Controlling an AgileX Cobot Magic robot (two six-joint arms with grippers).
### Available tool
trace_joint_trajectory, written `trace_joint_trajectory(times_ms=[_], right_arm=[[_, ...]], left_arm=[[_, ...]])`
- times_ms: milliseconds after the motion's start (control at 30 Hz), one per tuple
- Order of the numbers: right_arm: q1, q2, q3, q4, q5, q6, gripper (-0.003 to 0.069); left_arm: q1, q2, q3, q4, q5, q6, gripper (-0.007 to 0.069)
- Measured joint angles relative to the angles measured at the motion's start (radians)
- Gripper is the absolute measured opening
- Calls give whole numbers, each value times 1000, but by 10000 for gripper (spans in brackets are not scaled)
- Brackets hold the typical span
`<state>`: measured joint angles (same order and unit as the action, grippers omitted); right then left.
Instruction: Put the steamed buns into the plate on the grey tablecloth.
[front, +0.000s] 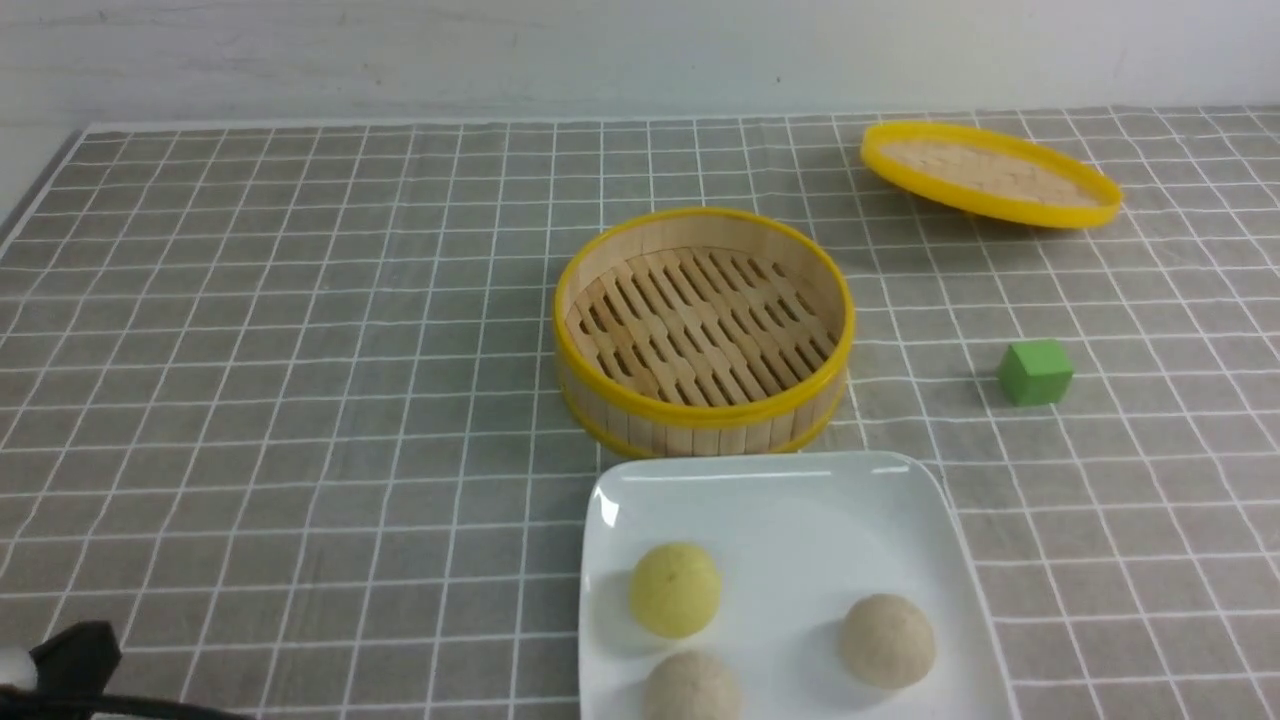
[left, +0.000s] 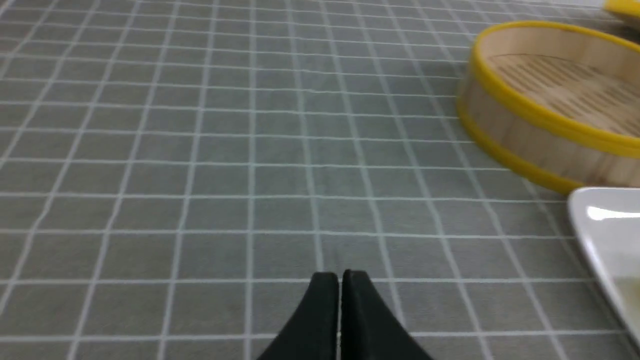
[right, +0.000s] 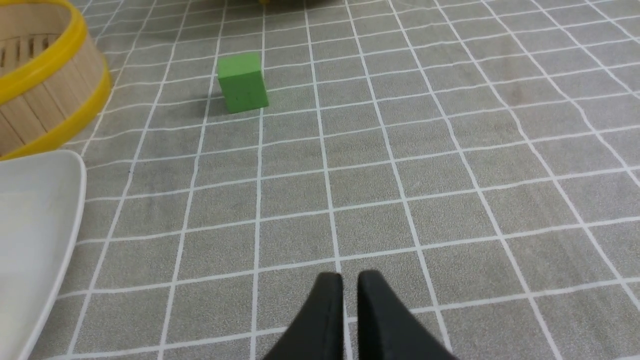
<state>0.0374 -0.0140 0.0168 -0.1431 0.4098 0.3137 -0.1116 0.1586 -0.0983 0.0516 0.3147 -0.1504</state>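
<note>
Nearest to the camera, at about six o'clock in the front view, lies the plate (front: 790, 500), glossy white and square, on the grey tablecloth (front: 300, 400). All three steamed buns sit inside it, apart from each other: the yellow bun (front: 675, 589) at about nine o'clock of the plate, one beige bun (front: 887, 641) at about four o'clock, and the other beige bun (front: 692, 688) at about eight o'clock, cut by the picture edge.

At about seven o'clock, in the low corner, a dark part of the left arm is visible. In its wrist view the left gripper (left: 340, 280) has the jaws pressed together, with nothing between them, above bare cloth. The right gripper (right: 350, 282) shows only a thin gap between the fingers, almost closed, also holding nothing.

Just behind the plate, at twelve o'clock from it, stands the bamboo steamer (front: 703, 340), with no bun inside. At about three o'clock of the steamer rests a green cube (front: 1034, 372). Farthest away, at about one o'clock, the steamer lid (front: 990, 175) lies tilted on the cloth.
</note>
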Motion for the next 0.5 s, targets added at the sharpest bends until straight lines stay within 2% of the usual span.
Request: trace_joint_trajectory(times_ms=[200, 500], right_arm=[[0, 0, 0, 0, 0, 0, 75], [0, 0, 0, 0, 0, 0, 83]], left_arm=[[129, -155, 112, 42, 17, 0, 39], [88, -170, 125, 49, 50, 0, 48]])
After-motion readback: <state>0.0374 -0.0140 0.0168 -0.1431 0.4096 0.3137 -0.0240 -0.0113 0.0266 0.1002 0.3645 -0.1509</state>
